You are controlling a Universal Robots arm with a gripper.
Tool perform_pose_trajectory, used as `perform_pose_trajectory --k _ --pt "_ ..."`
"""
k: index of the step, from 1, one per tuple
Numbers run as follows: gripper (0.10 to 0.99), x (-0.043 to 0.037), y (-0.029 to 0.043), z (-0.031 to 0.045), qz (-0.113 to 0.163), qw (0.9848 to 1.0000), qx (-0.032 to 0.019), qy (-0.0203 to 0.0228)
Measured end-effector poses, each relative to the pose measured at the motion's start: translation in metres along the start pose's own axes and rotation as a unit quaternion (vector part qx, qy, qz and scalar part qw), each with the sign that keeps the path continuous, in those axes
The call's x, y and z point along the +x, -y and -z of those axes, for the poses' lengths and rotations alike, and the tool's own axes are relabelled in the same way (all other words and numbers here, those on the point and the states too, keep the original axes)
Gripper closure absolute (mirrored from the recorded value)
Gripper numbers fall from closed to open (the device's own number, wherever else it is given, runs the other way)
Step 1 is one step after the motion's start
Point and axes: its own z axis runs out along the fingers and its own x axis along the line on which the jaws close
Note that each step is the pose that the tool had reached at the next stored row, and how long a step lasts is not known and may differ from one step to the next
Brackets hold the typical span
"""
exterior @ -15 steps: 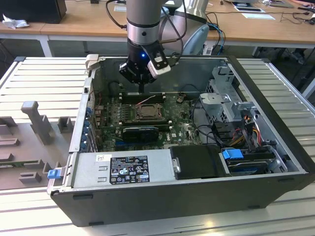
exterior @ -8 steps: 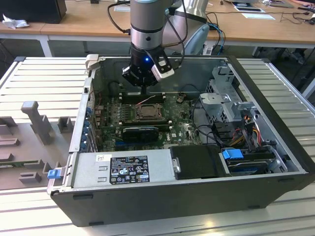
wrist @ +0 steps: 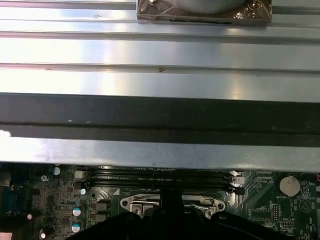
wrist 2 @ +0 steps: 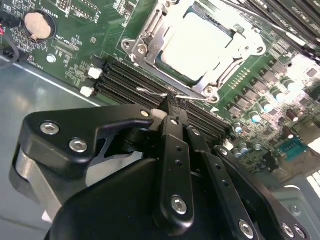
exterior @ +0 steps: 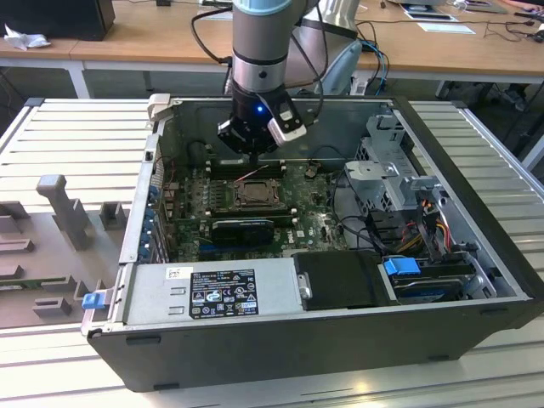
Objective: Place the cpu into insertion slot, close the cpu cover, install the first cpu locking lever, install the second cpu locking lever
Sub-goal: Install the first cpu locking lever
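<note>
In the second wrist view the claw is nearest the camera, its black fingers pressed together, with the tips at a thin wire lever that runs along the near edge of the socket. Whether the tips touch the wire or are only close to it is hard to tell from this angle. Beneath the lever lie the black memory slots, and past them the insertion slot with the cpu cover folded down over it. The pale face of the cpu shows through the cover's cut-out middle, so the chip sits in the socket. A round coin battery lies on the green board well off to the side.

In the exterior view the claw hangs inside the open computer case, just above the far edge of the socket. A long black card lies nearer the camera than the socket. The case rests on a ribbed metal table.
</note>
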Motion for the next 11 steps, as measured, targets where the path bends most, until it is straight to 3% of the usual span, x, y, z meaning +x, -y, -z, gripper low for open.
perform_pose_trajectory --k 11 --pt "0.98 -0.0102 -0.0037 -0.0062 0.001 1.0 0.0 -0.0001"
